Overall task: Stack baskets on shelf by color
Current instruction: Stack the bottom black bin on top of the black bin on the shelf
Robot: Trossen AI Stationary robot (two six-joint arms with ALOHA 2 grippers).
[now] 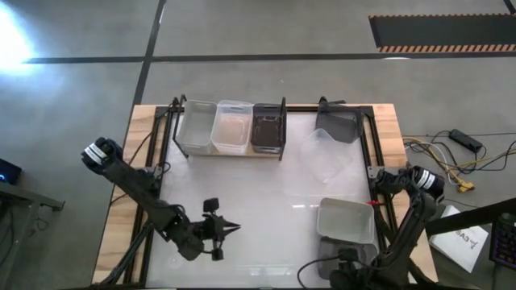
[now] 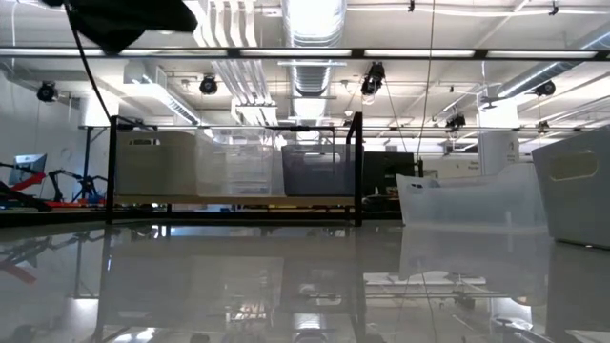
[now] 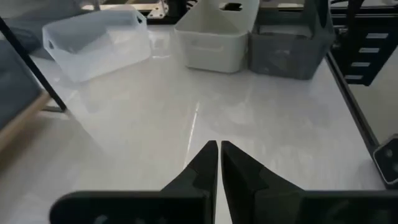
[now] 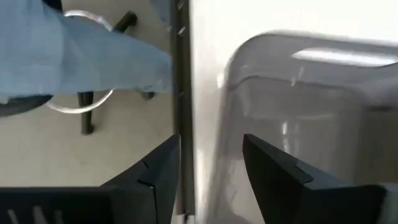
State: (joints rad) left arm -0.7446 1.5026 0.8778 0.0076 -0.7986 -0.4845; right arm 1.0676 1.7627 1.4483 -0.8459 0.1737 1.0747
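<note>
White tabletop (image 1: 258,201) carried the shelf (image 1: 230,151) at its far edge, holding a light grey, a clear and a dark grey basket (image 1: 268,127). Left gripper (image 1: 226,229) hovered mid-table, jaws nearly closed — empty. Right gripper (image 4: 208,168) hung at the near right edge beside a dark grey basket (image 1: 347,220), jaws apart.

The white table (image 1: 242,201) with wooden edges filled the middle of the high view. Along its upper edge stood the shelf (image 1: 230,151), its plank carrying a light grey basket (image 1: 197,126), a clear basket (image 1: 232,125) and a dark grey basket (image 1: 268,127) side by side. Right of it on the tabletop lay a loose dark grey basket (image 1: 337,125) and a loose clear basket (image 1: 329,155); a whitish basket (image 1: 346,220) sat lower right.
</note>
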